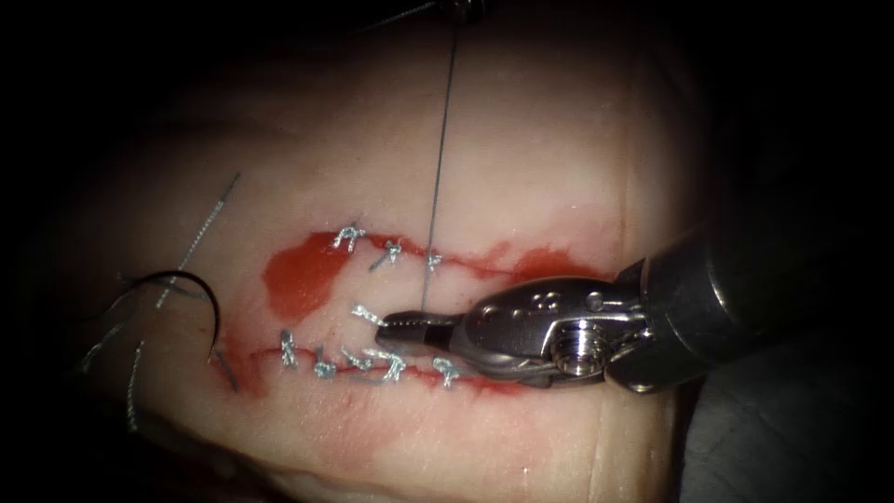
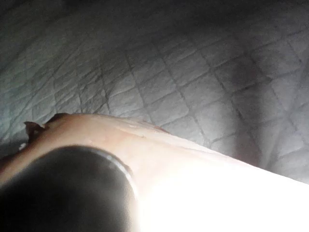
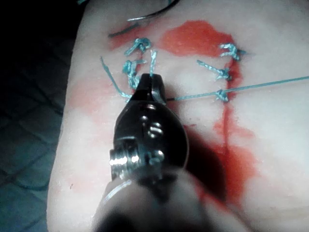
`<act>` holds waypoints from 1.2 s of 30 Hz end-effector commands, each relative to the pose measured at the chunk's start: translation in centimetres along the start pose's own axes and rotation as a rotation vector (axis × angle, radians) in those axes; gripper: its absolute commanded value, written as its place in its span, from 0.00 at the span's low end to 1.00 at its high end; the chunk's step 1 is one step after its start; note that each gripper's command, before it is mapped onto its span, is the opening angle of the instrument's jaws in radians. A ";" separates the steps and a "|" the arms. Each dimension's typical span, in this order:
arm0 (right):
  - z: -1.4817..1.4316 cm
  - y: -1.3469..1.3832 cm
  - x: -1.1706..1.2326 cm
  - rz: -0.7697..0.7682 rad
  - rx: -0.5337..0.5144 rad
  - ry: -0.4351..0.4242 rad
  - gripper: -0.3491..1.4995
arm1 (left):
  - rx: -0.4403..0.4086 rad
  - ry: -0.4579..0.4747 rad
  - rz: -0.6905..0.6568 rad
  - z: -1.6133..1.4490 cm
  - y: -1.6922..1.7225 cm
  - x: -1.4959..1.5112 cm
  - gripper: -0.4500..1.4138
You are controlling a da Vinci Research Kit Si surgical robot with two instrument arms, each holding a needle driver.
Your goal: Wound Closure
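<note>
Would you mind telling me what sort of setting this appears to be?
Likely a surgical suturing practice bench: a slab of tissue with knotted stitches along its cut, a curved needle lying loose, and the right tool holding taut thread.

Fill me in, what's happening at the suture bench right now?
Bench wound closure on the tissue. The right hand is shut on the thread, which runs taut from a stitch at the upper cut up to the left tool's tip at the top edge. The needle lies free on the tissue at the left, held by neither tool. Knotted stitches sit along both cuts, with red fluid pooled nearby.
</note>
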 end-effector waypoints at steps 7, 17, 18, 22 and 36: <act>-0.26 -0.21 -0.09 0.039 0.161 -0.100 0.88 | 0.067 -0.100 -0.128 -0.55 0.36 0.26 0.00; -0.77 -0.48 -0.12 0.362 0.124 -0.204 0.87 | 0.171 -0.309 -0.314 -1.73 0.95 0.70 0.00; -0.80 -0.56 -0.11 0.419 0.121 -0.249 0.88 | 0.196 -0.346 -0.324 -1.94 0.95 0.74 0.00; -0.75 -0.73 -0.02 0.537 0.169 -0.325 0.90 | 0.243 -0.408 -0.345 -2.33 0.85 0.81 0.00; -0.40 -1.17 0.38 0.701 0.195 -0.439 0.90 | 0.222 -0.518 -0.434 -2.81 1.09 0.84 0.00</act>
